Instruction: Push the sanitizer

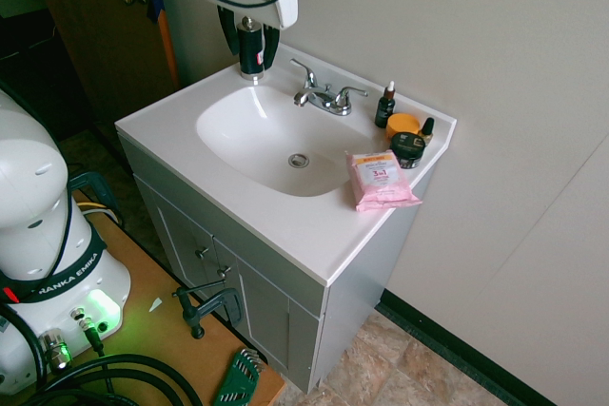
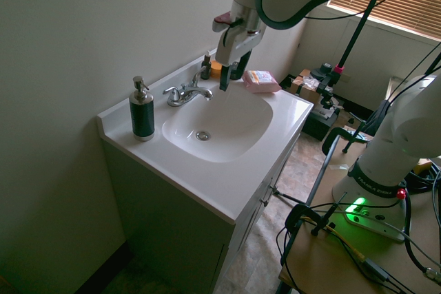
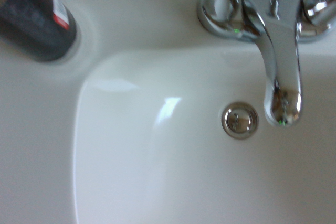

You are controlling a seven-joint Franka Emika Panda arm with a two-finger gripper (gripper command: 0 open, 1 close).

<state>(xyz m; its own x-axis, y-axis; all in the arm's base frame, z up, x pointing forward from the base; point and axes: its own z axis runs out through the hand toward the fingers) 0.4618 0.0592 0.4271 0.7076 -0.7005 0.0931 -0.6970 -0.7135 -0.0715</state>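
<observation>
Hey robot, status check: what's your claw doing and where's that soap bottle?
End effector open, empty, high above the basin. Sanitizer upright on the sink's back corner, untouched. Faucet stands off to one side.

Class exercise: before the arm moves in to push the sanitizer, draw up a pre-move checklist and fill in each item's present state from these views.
1. Sanitizer upright on the sink counter: ok.
2. Gripper open: ok.
3. Gripper touching the sanitizer: not ok; it hangs above the basin near the faucet.
4. Counter strip between faucet and sanitizer bare: ok.
5. Pump head in wrist view: not ok, mainly the bottle's body shows.
</observation>
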